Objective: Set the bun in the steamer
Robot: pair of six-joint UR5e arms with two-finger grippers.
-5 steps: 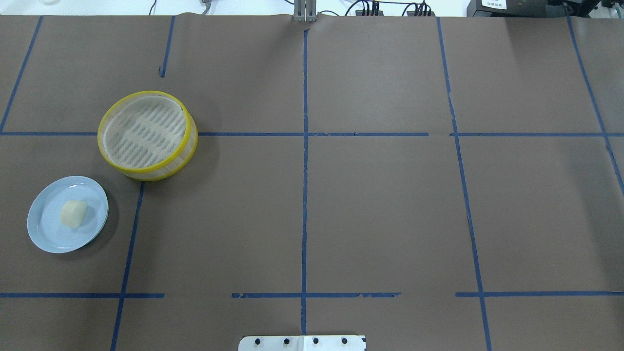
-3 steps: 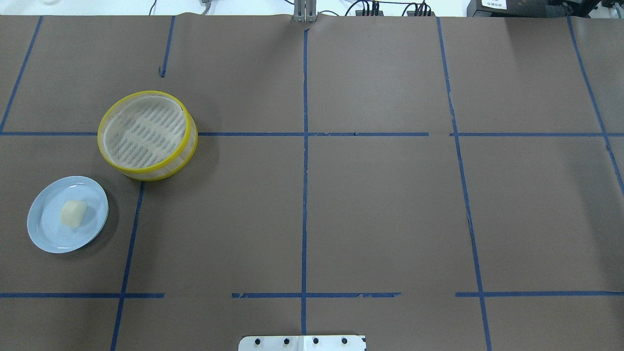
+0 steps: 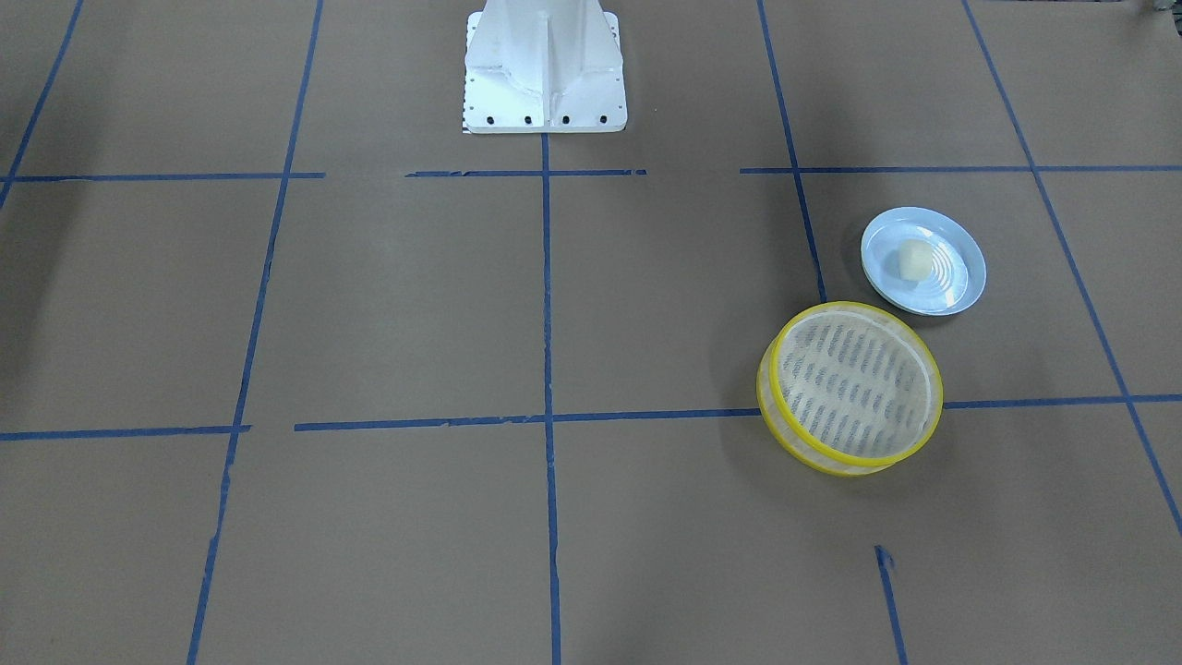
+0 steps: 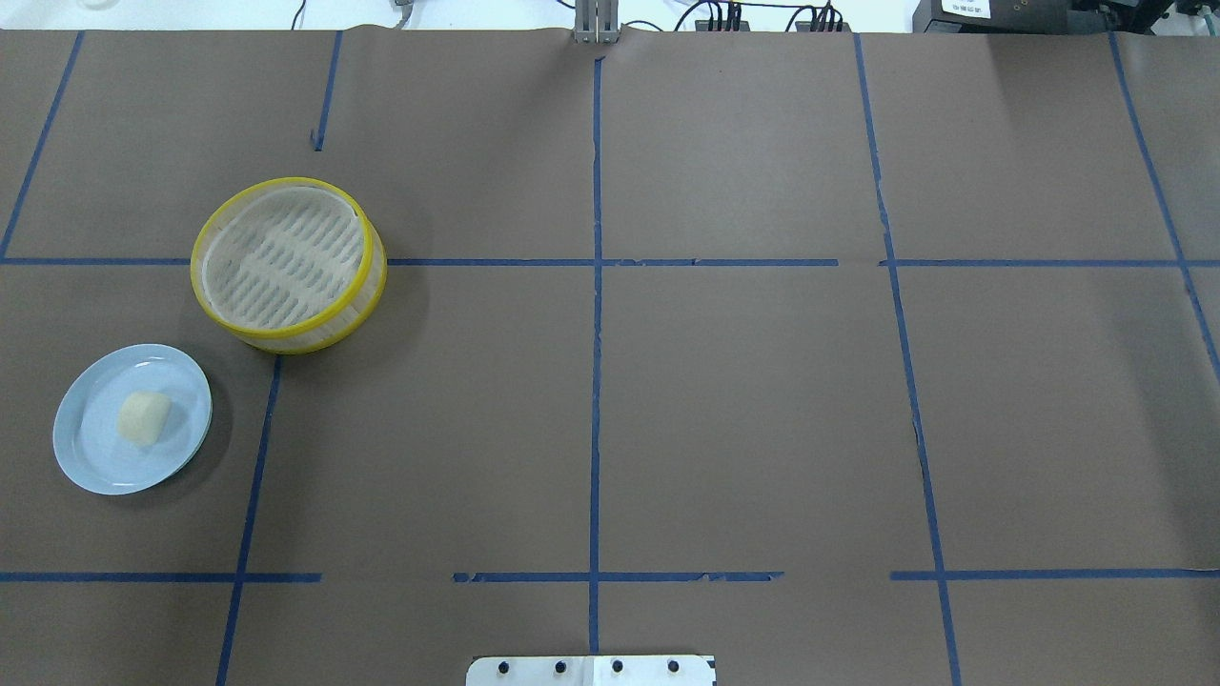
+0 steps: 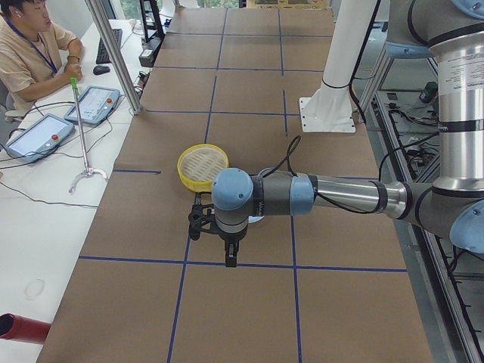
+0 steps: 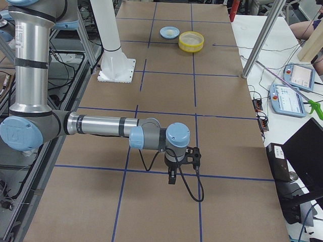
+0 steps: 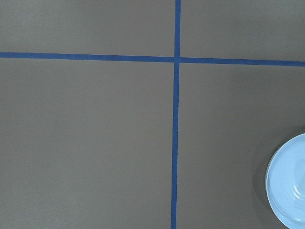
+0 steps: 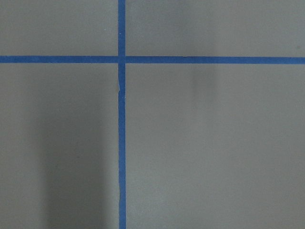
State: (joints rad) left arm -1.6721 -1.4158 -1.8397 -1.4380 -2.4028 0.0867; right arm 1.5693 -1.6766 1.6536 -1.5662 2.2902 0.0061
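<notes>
We see the bun (image 4: 143, 417) sitting on the pale blue plate (image 4: 95, 459) at the robot's left end of the worktop (image 4: 743, 400). The steamer (image 4: 196, 267) stands near the plate but apart from it (the bun is not in it). The left gripper (image 5: 229, 257) hangs over the plate area and the right gripper (image 6: 172, 178) is well apart over bare paper. Both sets of fingers are wide open.

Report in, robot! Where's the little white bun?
Left gripper, right gripper: open. Small cream-white rounded bun on pale blue round plate. Yellow-rimmed round steamer basket empty.
</notes>
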